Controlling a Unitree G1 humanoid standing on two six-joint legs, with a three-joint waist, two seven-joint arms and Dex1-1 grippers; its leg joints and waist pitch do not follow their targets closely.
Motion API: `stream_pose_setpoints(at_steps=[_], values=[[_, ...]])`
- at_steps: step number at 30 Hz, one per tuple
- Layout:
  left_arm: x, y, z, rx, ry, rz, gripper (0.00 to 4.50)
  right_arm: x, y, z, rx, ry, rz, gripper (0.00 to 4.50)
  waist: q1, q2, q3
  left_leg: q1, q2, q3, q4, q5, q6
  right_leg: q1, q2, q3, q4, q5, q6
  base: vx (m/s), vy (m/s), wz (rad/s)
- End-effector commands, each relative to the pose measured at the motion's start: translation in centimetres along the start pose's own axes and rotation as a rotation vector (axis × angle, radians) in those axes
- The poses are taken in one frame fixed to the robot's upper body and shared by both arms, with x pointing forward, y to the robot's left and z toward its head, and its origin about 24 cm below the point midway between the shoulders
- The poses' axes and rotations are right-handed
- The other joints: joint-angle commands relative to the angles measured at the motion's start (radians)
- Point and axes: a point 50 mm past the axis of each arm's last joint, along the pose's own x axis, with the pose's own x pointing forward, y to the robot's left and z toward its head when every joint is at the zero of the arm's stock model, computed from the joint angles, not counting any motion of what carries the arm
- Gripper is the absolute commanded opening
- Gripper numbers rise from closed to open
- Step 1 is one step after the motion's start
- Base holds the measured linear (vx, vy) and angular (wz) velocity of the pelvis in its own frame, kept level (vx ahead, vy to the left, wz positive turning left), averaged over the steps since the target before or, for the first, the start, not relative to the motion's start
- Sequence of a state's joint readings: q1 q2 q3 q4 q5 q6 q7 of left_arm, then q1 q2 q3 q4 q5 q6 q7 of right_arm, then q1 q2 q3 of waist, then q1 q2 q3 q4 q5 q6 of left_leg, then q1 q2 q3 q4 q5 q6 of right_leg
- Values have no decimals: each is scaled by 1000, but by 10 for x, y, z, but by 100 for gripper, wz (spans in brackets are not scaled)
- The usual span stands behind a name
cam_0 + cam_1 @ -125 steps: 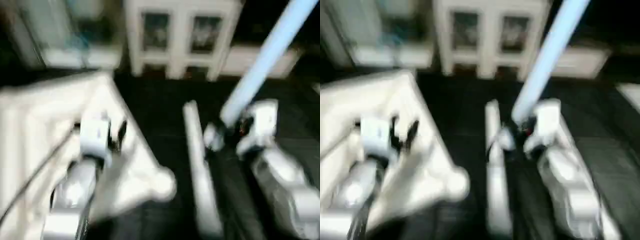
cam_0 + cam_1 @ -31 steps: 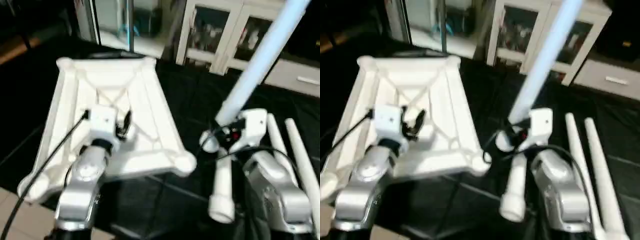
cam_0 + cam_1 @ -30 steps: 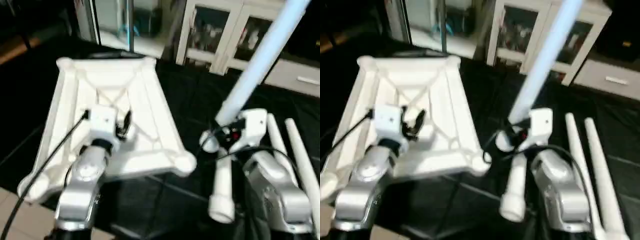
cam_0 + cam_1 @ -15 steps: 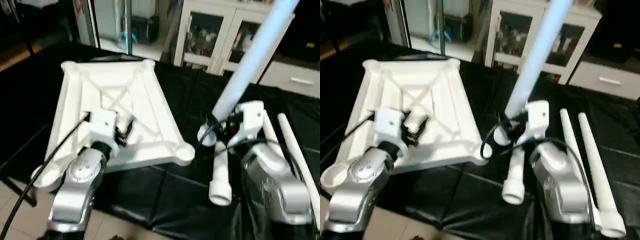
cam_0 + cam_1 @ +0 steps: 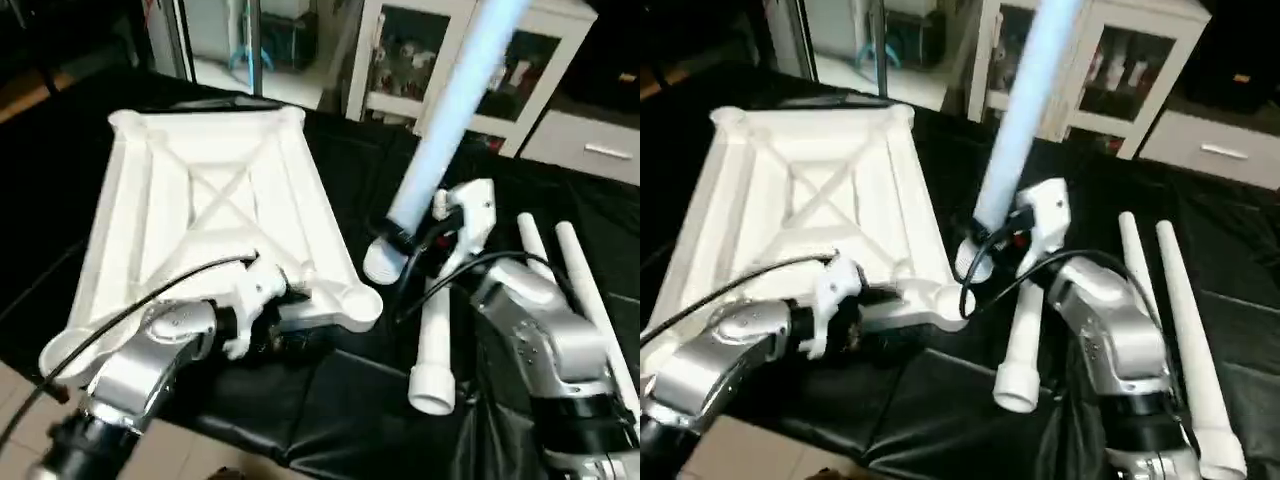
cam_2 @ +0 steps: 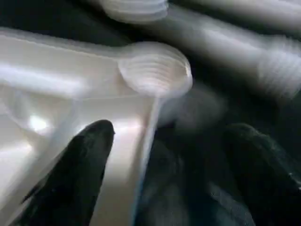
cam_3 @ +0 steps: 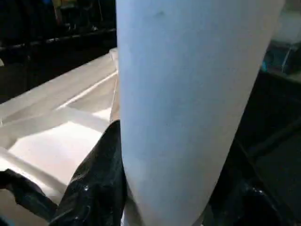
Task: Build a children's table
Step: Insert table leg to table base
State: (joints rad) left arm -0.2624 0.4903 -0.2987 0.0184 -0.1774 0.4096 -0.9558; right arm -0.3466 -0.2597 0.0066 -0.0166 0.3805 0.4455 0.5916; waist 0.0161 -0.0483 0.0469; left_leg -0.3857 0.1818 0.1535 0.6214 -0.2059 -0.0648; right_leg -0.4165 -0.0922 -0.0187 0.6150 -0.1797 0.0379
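Tabletop is lying underside up on the left half of the black bench, X ribs facing up, round sockets at the corners. Its near edge is overhanging the bench edge slightly.

Left end effector is sitting at the tabletop's near right corner, by the socket. Fingers are standing apart in the left wrist view: one over the tabletop's inner face, the other off the rim over the black cover. Not gripping anything.

Right end effector is clamped on a leg, holding it tilted, wide threaded end down and hanging just right of that corner socket, thin end angling up and away. Black fingers are flanking the tube in the right wrist view.

Second leg is lying on the bench under the right arm, open end toward the robot. Two more legs are lying side by side further right, roughly parallel.
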Motion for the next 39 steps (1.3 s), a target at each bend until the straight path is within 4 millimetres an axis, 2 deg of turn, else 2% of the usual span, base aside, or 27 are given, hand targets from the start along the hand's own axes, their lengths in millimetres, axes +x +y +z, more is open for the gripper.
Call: stream_pose_setpoints(at_steps=[1, 2, 3, 4, 5, 6, 8, 9, 10, 11, 12, 13, 15, 17, 19, 22, 27, 28, 34, 35, 36, 38, 39], values=[[0, 8, 1, 64, 39, 0, 449, 0, 2, 9, -22, -27, 31, 182, 7, 12, -73, 15, 17, 9, -75, 27, 65, 62, -23, 17, -34, 152, -255, 0, 0, 0], [-1, 15, 1, 90, 55, 23, 449, -1, 4, 9, -22, -26, 50, 182, 9, 12, -71, 18, 18, 11, -77, 7, 65, 58, -23, 17, -38, 126, -257, 0, 0, 0], [-1, 20, 2, 107, 64, 42, 449, -1, 5, 9, -24, -22, 64, 182, 12, 16, -65, 22, 24, 13, -83, -79, 47, 54, -23, 18, -46, 28, -254, 0, 0, 0], [-1, 22, 1, 117, 72, 50, 449, -2, 6, 9, -26, -20, 72, 182, 14, 18, -64, 23, 26, 13, -86, -103, 34, 56, -25, 18, -47, -5, -249, 0, 0, 0], [-1, 22, 1, 113, 71, 45, 449, -3, 7, 9, -29, -17, 76, 182, 16, 19, -61, 26, 29, 14, -91, -153, 9, 51, -24, 19, -52, -65, -235, 0, 0, 0], [-1, 22, 2, 103, 65, 35, 449, -4, 8, 9, -31, -14, 80, 182, 15, 13, -59, 26, 32, 14, -95, -194, -11, 50, -25, 19, -55, -123, -224, 0, 0, 0], [-1, 23, 3, 93, 60, 22, 449, -5, 8, 9, -33, -13, 83, 182, 18, 14, -57, 29, 33, 15, -98, -229, -27, 44, -24, 20, -60, -175, -211, 0, 0, 0], [0, 22, 4, 84, 54, 13, 449, -7, 9, 10, -37, -11, 88, 182, 16, 8, -55, 29, 34, 17, -99, -260, -36, 40, -24, 21, -64, -220, -199, 0, 0, 0], [0, 22, 4, 83, 53, 14, 449, -7, 9, 10, -37, -11, 88, 182, 18, 10, -56, 29, 35, 16, -101, -270, -42, 39, -26, 23, -65, -244, -189, 0, 0, 0], [1, 25, 5, 86, 55, 28, 449, -8, 10, 11, -42, -6, 95, 182, 18, 11, -55, 31, 35, 16, -101, -276, -44, 34, -25, 23, -66, -249, -187, 0, 0, 0], [1, 26, 4, 91, 58, 35, 431, -9, 11, 11, -44, -3, 100, 182, 19, 6, -56, 29, 34, 17, -100, -275, -42, 33, -24, 24, -68, -253, -180, 0, 0, 0], [1, 27, 4, 93, 59, 37, 420, -9, 11, 11, -45, -2, 101, 182, 18, 6, -55, 28, 33, 17, -100, -274, -41, 33, -23, 24, -68, -254, -177, 0, 0, 0], [1, 29, 3, 104, 56, 45, 412, -10, 12, 11, -49, 6, 113, 182, 17, -2, -57, 23, 32, 17, -100, -256, -37, 35, -24, 24, -68, -252, -166, 0, 0, 0], [1, 29, 2, 104, 54, 46, 394, -11, 13, 11, -50, 10, 117, 182, 19, 2, -57, 23, 34, 16, -100, -244, -36, 36, -26, 24, -66, -240, -169, 0, 0, 0], [-1, 30, 2, 102, 55, 48, 368, -11, 14, 10, -51, 19, 127, 182, 19, -2, -59, 23, 34, 18, -97, -216, -29, 35, -25, 23, -63, -205, -179, 0, 0, 0], [-2, 33, 3, 96, 53, 55, 361, -11, 16, 11, -50, 22, 137, 182, 20, -2, -60, 22, 33, 19, -96, -197, -21, 36, -24, 22, -60, -181, -187, 0, 0, 0], [-5, 43, 9, 91, 59, 58, 307, -11, 16, 10, -50, 30, 151, 182, 22, -6, -60, 21, 32, 20, -95, -193, -17, 37, -26, 22, -60, -190, -187, 0, 0, 0], [-5, 43, 9, 91, 60, 57, 307, -11, 16, 10, -50, 31, 151, 182, 23, -6, -60, 22, 33, 20, -95, -194, -17, 36, -26, 22, -61, -191, -187, 0, 0, 0], [-5, 50, 10, 94, 101, 24, 240, -11, 18, 7, -42, 42, 162, 182, 25, -1, -62, 23, 32, 20, -94, -176, -23, 38, -26, 22, -56, -145, -201, 0, 0, 0], [-5, 50, 11, 101, 105, 18, 232, -11, 19, 7, -41, 44, 163, 182, 25, 3, -62, 24, 32, 20, -94, -174, -23, 38, -26, 22, -56, -139, -203, 0, 0, 0], [-5, 50, 11, 102, 106, 17, 228, -12, 19, 7, -41, 44, 163, 182, 26, 1, -63, 23, 32, 20, -94, -169, -22, 40, -26, 21, -55, -125, -209, 0, 0, 0], [-4, 51, 12, 93, 103, -8, 215, -12, 19, 6, -38, 47, 165, 182, 26, 6, -62, 24, 32, 20, -94, -175, -25, 39, -25, 21, -55, -123, -213, 0, 0, 0], [-4, 50, 12, 88, 104, -27, 202, -12, 20, 5, -37, 47, 166, 182, 26, 5, -62, 25, 32, 21, -94, -181, -26, 39, -25, 21, -55, -124, -214, 0, 0, 0]])
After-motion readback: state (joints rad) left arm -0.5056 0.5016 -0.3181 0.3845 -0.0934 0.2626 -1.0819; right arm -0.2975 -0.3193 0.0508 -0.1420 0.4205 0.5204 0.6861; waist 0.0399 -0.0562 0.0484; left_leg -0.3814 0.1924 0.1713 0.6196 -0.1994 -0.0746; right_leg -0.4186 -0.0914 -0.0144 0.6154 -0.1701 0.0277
